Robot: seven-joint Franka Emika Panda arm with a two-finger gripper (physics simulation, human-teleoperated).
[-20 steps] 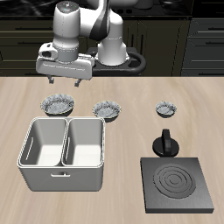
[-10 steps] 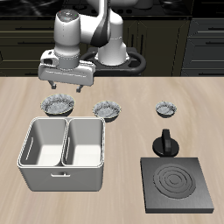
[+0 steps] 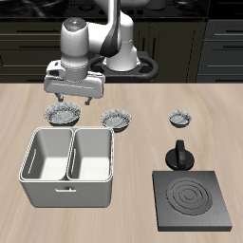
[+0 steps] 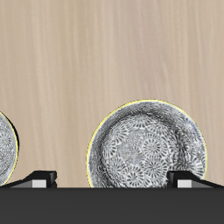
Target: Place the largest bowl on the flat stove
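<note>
The largest bowl (image 3: 61,115) is sitting upright on the desk (image 3: 142,133), directly beneath the gripper (image 3: 71,98) and not yet touched. In the wrist view the bowl (image 4: 147,145) is lying off toward the right fingertip, which overlaps it. The gripper is hanging open, fingers spread wide and holding nothing; judged, it is being lined up over the bowl for a rim grasp. A second bowl (image 3: 116,119) is resting just beside the gripper, the smallest bowl (image 3: 181,118) well apart. The bin (image 3: 70,167) is standing below the gripper, toward the desk's front. The stove (image 3: 193,200) is lying well apart, to one side of the bin, and is bare.
</note>
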